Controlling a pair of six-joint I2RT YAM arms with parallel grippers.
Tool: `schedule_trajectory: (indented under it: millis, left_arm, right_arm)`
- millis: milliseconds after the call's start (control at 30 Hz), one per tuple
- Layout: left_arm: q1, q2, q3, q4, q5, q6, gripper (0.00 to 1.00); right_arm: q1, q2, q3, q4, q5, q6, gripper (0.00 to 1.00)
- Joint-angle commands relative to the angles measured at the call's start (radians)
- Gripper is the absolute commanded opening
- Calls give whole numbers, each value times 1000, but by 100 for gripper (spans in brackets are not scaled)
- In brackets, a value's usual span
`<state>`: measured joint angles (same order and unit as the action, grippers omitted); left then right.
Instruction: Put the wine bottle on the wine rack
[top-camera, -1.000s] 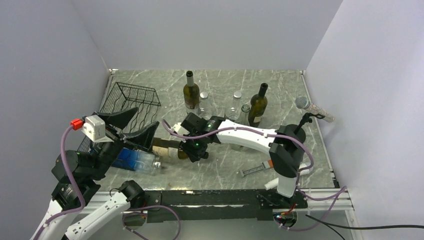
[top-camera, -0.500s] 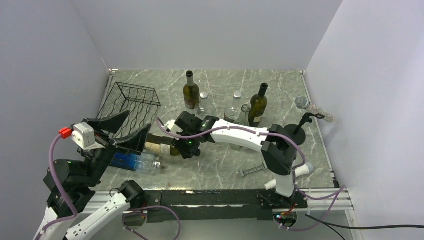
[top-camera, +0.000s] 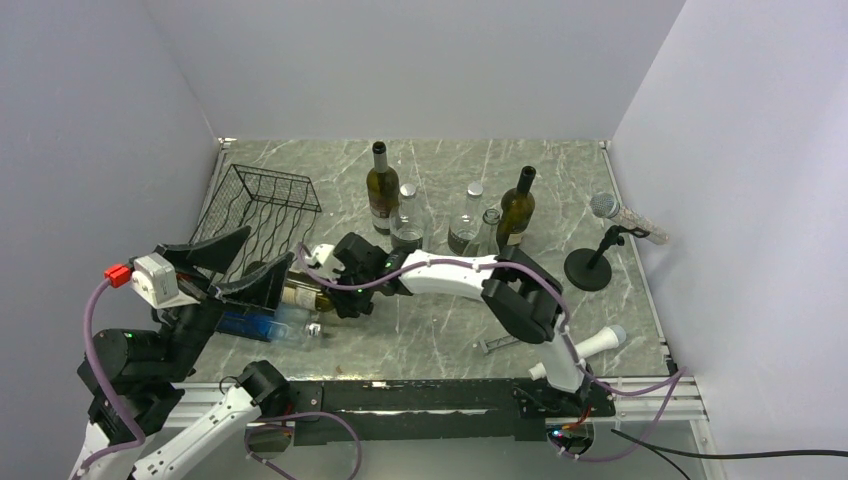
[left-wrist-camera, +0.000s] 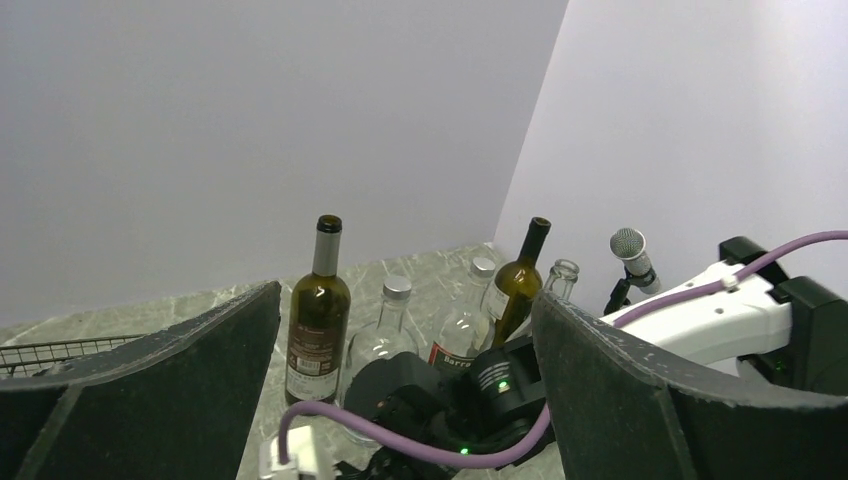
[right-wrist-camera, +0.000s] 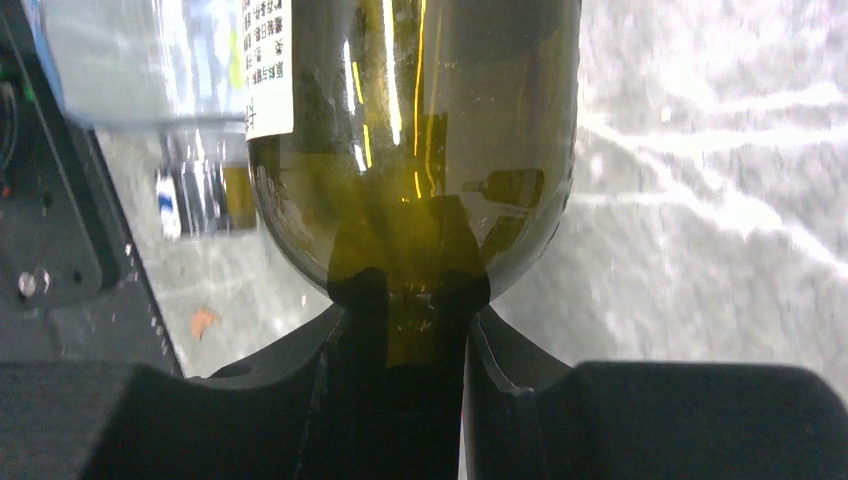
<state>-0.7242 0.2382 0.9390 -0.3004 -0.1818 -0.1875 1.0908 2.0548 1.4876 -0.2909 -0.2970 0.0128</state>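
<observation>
While the right tool (right-wrist-camera: 400, 320) is clamped on the neck of the wine bottle (top-camera: 303, 296), that bottle lies horizontal by the near end of the wine rack (top-camera: 262, 205), at the left side of the counter (top-camera: 450, 330). The left tool (top-camera: 270, 244) stands with jaws wide apart, raised beside the bottle's base.

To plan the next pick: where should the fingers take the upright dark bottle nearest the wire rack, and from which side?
The dark bottle stands upright, and a clear bottle crowds its body on the right. So probably grip the slim neck, which rises free, coming level from the near side.
</observation>
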Motion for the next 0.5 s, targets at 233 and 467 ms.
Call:
schedule_trajectory:
  millis: [233, 467]
  left_arm:
    - [-4, -14, -6, 17, 10, -24, 99]
    - [-3, 1, 3, -3, -13, -32, 99]
  right_arm:
    - [39, 160, 291, 275, -16, 6, 0]
    - [80, 238, 391, 236, 90, -39, 0]
